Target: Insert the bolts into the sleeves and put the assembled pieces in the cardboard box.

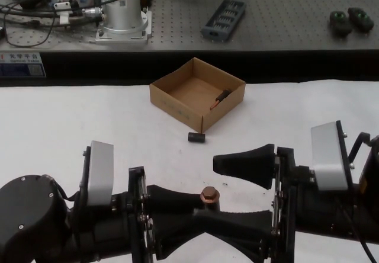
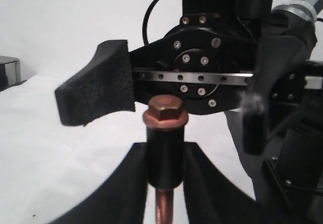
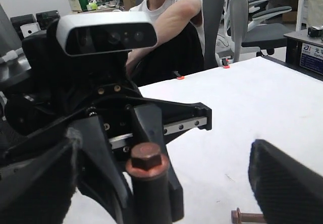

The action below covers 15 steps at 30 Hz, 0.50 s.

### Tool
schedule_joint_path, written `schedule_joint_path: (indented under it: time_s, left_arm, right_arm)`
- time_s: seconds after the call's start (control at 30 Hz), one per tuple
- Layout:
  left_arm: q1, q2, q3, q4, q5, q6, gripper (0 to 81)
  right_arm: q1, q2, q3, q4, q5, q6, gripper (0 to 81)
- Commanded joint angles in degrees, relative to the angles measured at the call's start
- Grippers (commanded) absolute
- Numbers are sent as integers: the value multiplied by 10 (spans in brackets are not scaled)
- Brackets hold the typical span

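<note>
High view, catalogued left to right.

- **Left gripper** [image 1: 201,207]: closed on the black sleeve [image 2: 164,148], which it holds upright low over the table cover [image 1: 71,121]. A copper-coloured bolt [image 2: 165,114] sits in the sleeve, with its hex head on top and its threaded shank showing below.
  - Handling, as judged: the bolt is metal, stiff and dense for its size. The sleeve looks rigid and smooth, so it could slip, and the bolt could slide out if tipped.
  - Best hold: across the sleeve's body, head up.
- **Loose sleeve** [image 1: 196,137]: lies on its side just in front of the box's near corner.
- **Cardboard box** [image 1: 172,103]: open-topped, and likely light and easily nudged. One assembled piece [image 1: 221,98] lies inside near the right wall.
- **Right gripper** [image 2: 174,108]: its fingers are spread wide to either side of the held assembly and grip nothing.
- **Spare bolt** [image 3: 250,217]: lies on the table cover near a right finger.

Writing:
- A blue-and-white label [image 1: 22,64] sits on the far bench's [image 1: 284,14] edge, its larger print reading "光学平台 Optical Table".
- A second blue label [image 3: 310,57] is partly readable, starting "光学".
- No marking can be made out on the bolt or the sleeve.
</note>
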Motion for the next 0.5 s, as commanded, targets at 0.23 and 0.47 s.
schedule_joint_path:
  time_s: [0.23,0.47]
  left_arm:
    - [20,-9,-4,24,-86,26,6]
    - [22,-13,-4,22,-154,-45,6]
  right_arm:
    - [-2,-39,3,-58,-42,57,667]
    - [-2,-143,3,7,-87,56,667]
